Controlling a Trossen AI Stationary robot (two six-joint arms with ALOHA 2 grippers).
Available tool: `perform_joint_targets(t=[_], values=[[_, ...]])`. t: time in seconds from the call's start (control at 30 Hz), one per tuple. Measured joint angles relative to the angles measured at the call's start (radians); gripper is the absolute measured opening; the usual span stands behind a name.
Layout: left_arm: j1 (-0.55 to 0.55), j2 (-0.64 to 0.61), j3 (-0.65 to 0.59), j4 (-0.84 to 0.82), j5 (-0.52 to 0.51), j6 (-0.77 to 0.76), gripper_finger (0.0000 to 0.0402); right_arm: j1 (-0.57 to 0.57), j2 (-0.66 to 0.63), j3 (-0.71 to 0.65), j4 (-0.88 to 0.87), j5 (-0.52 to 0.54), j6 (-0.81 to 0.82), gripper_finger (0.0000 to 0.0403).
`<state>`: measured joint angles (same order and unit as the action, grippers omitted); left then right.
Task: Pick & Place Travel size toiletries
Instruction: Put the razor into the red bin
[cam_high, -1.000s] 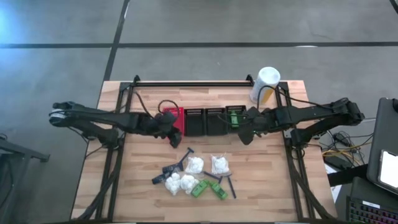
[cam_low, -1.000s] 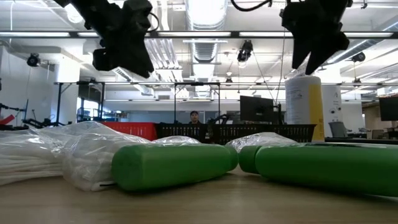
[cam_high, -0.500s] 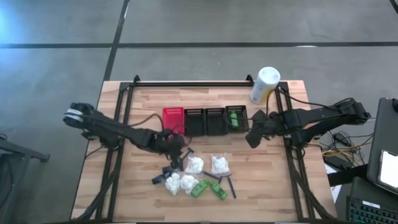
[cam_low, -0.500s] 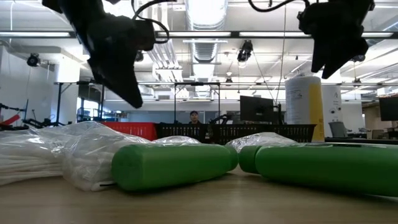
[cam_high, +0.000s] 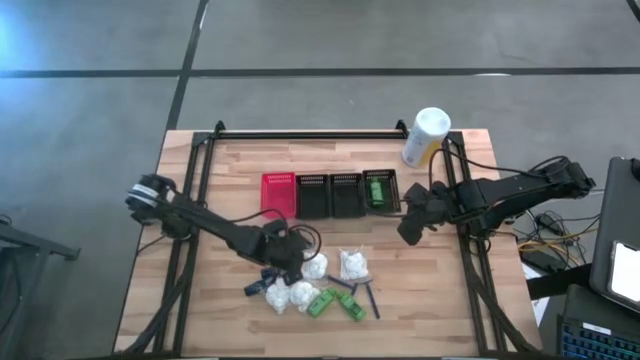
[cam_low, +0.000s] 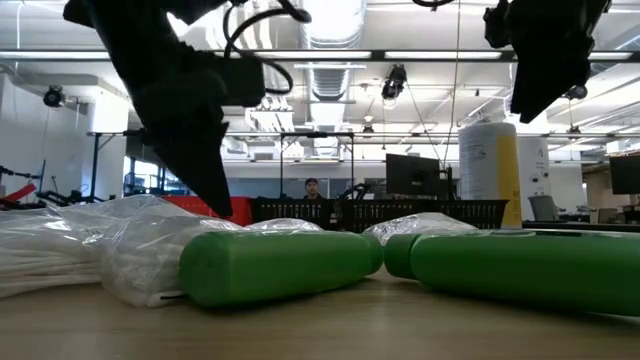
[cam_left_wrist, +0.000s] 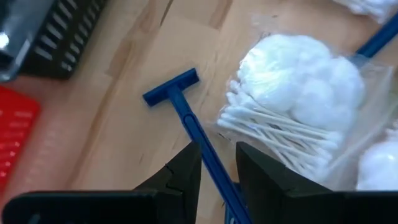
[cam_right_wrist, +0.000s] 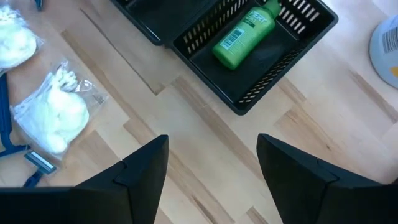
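Left wrist view: left gripper (cam_left_wrist: 216, 165) low over the blue razor (cam_left_wrist: 186, 115), fingers (cam_left_wrist: 183, 174) partly open astride its handle, nothing gripped yet; razor flat on the wooden surface (cam_left_wrist: 124, 143) beside a clear bag of cotton swabs (cam_left_wrist: 298, 112). Probable step: reaching to pick; next, closing on the slim handle. Right gripper (cam_right_wrist: 211, 171) half open, empty, near the basket (cam_right_wrist: 273, 68) holding a green bottle (cam_right_wrist: 244, 36).

Left gripper (cam_left_wrist: 217, 169) parted, straddling a blue razor (cam_left_wrist: 186, 118)'s handle; bagged cotton swabs and balls (cam_left_wrist: 298, 118) just beside, red basket (cam_left_wrist: 15, 140) off sideways.
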<state>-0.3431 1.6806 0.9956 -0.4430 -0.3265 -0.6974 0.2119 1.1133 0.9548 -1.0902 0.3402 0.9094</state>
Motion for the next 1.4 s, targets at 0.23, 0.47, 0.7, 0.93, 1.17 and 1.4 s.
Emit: perform_joint_targets(t=[0.23, 0.47, 0.7, 0.93, 1.17, 1.4], values=[[0.001, 0.022, -0.001, -0.023, -0.013, -0.11, 0.0121, 0.0, 0.0, -0.005, -0.002, 0.0, -0.005, 0.0256], [0.006, 0.023, -0.001, -0.032, -0.017, -0.11, 0.0164, 0.0, 0.0, -0.005, -0.001, 0.0, -0.004, 0.028], [0.031, 0.048, -0.003, -0.028, -0.014, -0.133, 0.017, 0.0, 0.0, -0.007, 0.001, 0.001, -0.001, 0.03], [0.035, 0.076, -0.003, -0.017, 0.019, -0.141, 0.0168, 0.0, 0.0, -0.008, 0.003, 0.001, -0.001, 0.0315], [0.036, 0.092, -0.003, -0.003, 0.023, -0.181, 0.0143, 0.0, 0.0, -0.008, 0.005, 0.003, 0.006, 0.0327], [0.046, 0.088, -0.002, -0.007, 0.005, -0.205, 0.006, 0.0, 0.0, -0.008, 0.007, 0.003, 0.007, 0.0334]])
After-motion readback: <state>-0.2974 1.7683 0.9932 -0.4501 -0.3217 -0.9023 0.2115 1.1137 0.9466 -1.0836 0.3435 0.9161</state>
